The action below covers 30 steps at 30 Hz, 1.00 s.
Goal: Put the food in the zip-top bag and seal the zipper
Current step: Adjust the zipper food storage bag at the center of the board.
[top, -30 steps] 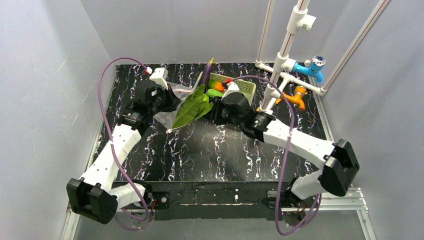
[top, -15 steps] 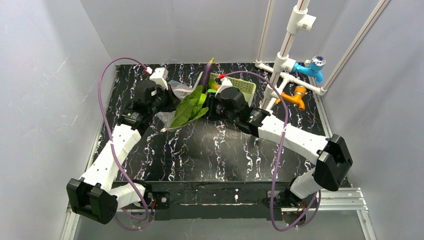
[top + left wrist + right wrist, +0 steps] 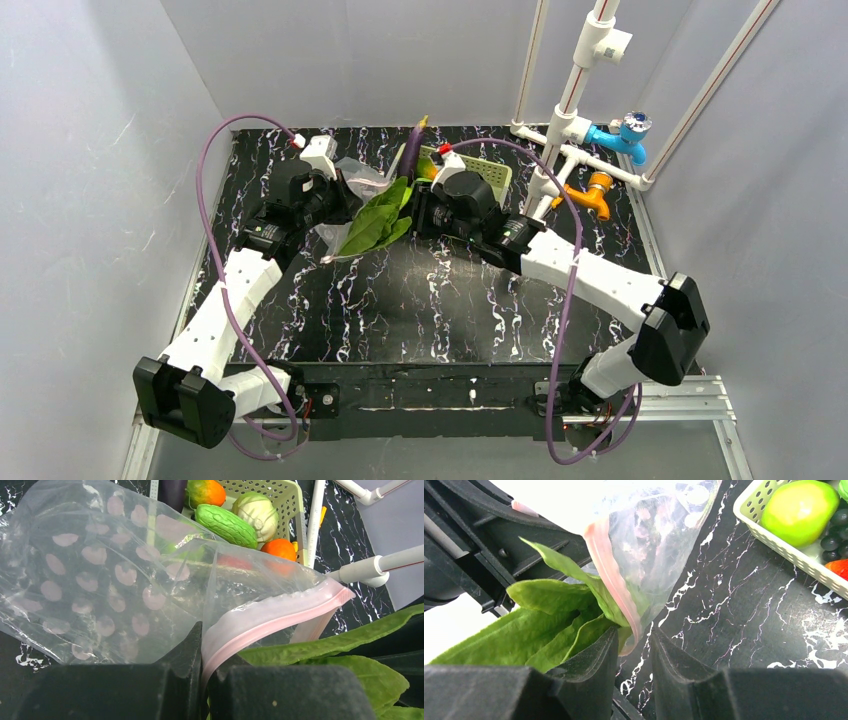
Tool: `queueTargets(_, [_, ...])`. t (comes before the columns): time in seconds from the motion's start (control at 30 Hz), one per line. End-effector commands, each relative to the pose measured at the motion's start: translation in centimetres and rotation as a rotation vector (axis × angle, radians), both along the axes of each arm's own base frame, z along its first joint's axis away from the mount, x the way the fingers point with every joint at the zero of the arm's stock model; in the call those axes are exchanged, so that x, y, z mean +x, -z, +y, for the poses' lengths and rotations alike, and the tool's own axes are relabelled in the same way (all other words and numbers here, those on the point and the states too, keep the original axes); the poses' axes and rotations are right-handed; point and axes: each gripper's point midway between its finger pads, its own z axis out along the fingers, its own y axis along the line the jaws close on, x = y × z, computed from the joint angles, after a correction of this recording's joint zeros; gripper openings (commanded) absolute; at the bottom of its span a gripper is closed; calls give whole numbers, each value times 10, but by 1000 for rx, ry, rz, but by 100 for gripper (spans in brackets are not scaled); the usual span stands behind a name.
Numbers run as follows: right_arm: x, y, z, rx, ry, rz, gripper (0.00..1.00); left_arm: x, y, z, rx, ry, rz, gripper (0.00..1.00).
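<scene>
Left gripper [image 3: 204, 650] clamps the zipper [image 3: 280, 615], likely the firmest hold on the limp zip-top bag [image 3: 100, 575]. Right gripper [image 3: 635, 640], at floppy green leaves [image 3: 549, 625]: partly open.

Pincer [image 3: 634, 632] fingers flank zipper [image 3: 606, 565]; green leaves [image 3: 549, 625] against one finger, possibly gripped.

Black marbled table [image 3: 420, 310] enclosed by plain grey walls [image 3: 90, 150].
</scene>
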Motion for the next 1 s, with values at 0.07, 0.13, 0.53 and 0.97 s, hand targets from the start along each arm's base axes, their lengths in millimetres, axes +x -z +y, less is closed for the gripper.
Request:
queueTargets(0.07, [14,-17,13,30,30,-52,35,-3,-20,-8,-37,40,-52,0])
queueTargets(0.13, [18,-9,13,6,63,-54,32,-3,-21,-8,-41,43,-53,0])
queueTargets(0.53, [37,1,26,5,133,-110,27,-4,-17,-14,-70,54,-16,0])
queueTargets(0.97, [-6,-60,-8,-89,-89,153,1,-77,-15,-6,-101,41,288,0])
